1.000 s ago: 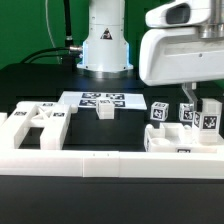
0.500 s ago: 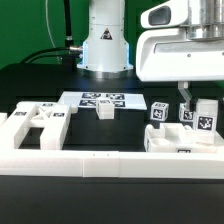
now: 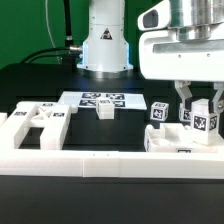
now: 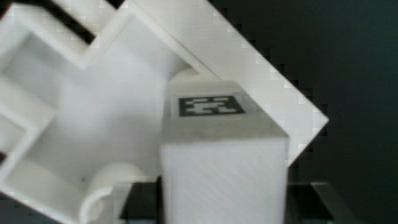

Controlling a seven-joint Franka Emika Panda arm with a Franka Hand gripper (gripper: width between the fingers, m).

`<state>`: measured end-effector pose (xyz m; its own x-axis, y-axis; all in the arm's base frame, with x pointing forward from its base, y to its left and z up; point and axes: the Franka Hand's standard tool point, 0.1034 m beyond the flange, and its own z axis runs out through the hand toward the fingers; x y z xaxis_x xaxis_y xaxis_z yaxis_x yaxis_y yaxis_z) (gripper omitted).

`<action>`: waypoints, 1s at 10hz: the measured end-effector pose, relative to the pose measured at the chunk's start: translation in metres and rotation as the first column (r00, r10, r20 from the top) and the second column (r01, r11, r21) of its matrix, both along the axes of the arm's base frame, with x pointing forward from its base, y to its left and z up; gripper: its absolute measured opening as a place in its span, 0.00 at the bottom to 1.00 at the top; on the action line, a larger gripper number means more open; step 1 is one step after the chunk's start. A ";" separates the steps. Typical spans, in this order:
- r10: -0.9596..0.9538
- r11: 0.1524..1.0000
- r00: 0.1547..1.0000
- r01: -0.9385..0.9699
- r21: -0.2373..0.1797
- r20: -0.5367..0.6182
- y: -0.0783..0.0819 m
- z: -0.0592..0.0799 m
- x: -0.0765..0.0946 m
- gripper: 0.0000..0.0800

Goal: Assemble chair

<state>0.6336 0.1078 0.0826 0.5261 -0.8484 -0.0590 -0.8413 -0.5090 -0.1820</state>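
Observation:
At the exterior view's right, my gripper [image 3: 198,108] is shut on a white square chair leg [image 3: 204,122] with a black-and-white tag on its face. The leg stands upright on a flat white slotted panel [image 3: 172,142] lying by the front rail. In the wrist view the leg [image 4: 217,150] fills the space between my two dark fingers [image 4: 139,200], with my gripper [image 4: 228,206] closed on its sides. The slotted panel [image 4: 107,90] lies tilted behind the leg. A tagged cube [image 3: 158,112] stands just left of the gripper.
Large white slotted chair parts [image 3: 32,124] lie at the left. A small white block [image 3: 105,109] stands in front of the marker board [image 3: 100,98]. The long white border rail [image 3: 70,166] runs along the front. The arm's base [image 3: 105,45] stands behind.
The arm has shifted slightly to the exterior view's left, carrying the leg with it. The grip has not changed.

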 end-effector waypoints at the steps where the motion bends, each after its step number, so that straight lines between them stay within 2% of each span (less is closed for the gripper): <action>1: -0.106 0.994 0.994 0.107 0.018 -0.018 0.002 0.000 -0.001 0.36; 3: -0.138 0.990 0.990 0.139 0.021 -0.023 0.003 0.000 0.000 0.36; 4: -0.091 0.996 0.995 0.091 0.014 -0.028 0.003 0.000 -0.002 0.44; 5: -0.057 0.998 0.997 0.058 0.014 -0.047 0.005 0.002 -0.002 0.67; 6: -0.033 0.999 0.998 0.033 0.015 -0.056 0.009 0.004 -0.001 0.67; 7: 0.061 0.998 0.997 -0.061 0.008 -0.042 0.012 0.006 0.000 0.78; 10: 0.273 0.962 0.962 -0.273 -0.014 -0.012 0.011 0.004 -0.001 0.81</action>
<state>0.6328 0.1188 0.0865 0.7374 -0.6734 -0.0534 -0.6716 -0.7223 -0.1653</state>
